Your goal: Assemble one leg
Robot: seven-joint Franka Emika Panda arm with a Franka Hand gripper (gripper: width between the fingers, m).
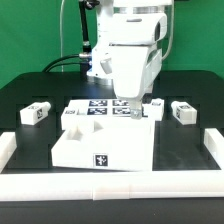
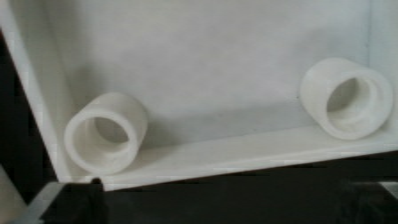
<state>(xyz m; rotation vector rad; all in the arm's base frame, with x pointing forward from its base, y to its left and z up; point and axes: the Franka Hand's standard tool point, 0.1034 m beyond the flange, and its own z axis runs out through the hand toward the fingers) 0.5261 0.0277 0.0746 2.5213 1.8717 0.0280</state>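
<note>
The large white square panel (image 1: 100, 140) lies in the middle of the table, with a tag on its front face. In the wrist view its inside (image 2: 214, 70) fills the picture, with two raised round sockets (image 2: 107, 130) (image 2: 347, 95). My gripper (image 1: 133, 106) hangs low over the panel's far edge, between those sockets. In the wrist view my gripper (image 2: 217, 205) shows only dark fingertips (image 2: 71, 200) far apart at the picture's corners, with nothing between them. One leg (image 1: 37, 113) lies at the exterior view's left, and a look-alike leg (image 1: 183, 110) at its right.
The marker board (image 1: 100, 106) lies flat behind the panel, partly hidden by my arm. A white raised border (image 1: 8, 150) runs round the black table's front and sides. A green backdrop stands behind.
</note>
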